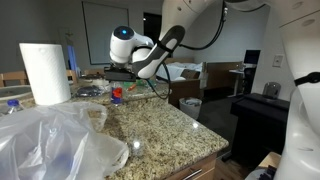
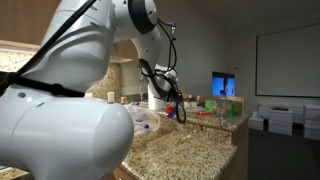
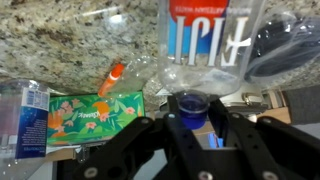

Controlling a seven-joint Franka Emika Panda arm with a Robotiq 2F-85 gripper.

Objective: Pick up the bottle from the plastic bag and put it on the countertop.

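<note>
The bottle (image 3: 215,35) has a blue label with white letters, a red band and a blue cap (image 3: 190,106). In the wrist view my gripper (image 3: 190,112) is shut on that cap, and the bottle reaches away from it toward the countertop (image 3: 60,40). In an exterior view the gripper (image 1: 122,76) hangs over the far part of the countertop (image 1: 160,130) with the bottle's red patch (image 1: 117,96) under it. I cannot tell whether the bottle touches the counter. The crinkled plastic bag (image 1: 50,140) lies in the foreground, apart from the gripper. The arm also shows in an exterior view (image 2: 172,100).
A paper towel roll (image 1: 45,72) stands at the back, with a clear blue-capped bottle (image 1: 12,103) beside it. A green tissue box (image 3: 95,118) and an orange object (image 3: 112,78) lie close to the gripper. Crumpled clear plastic (image 3: 275,50) lies beside the bottle.
</note>
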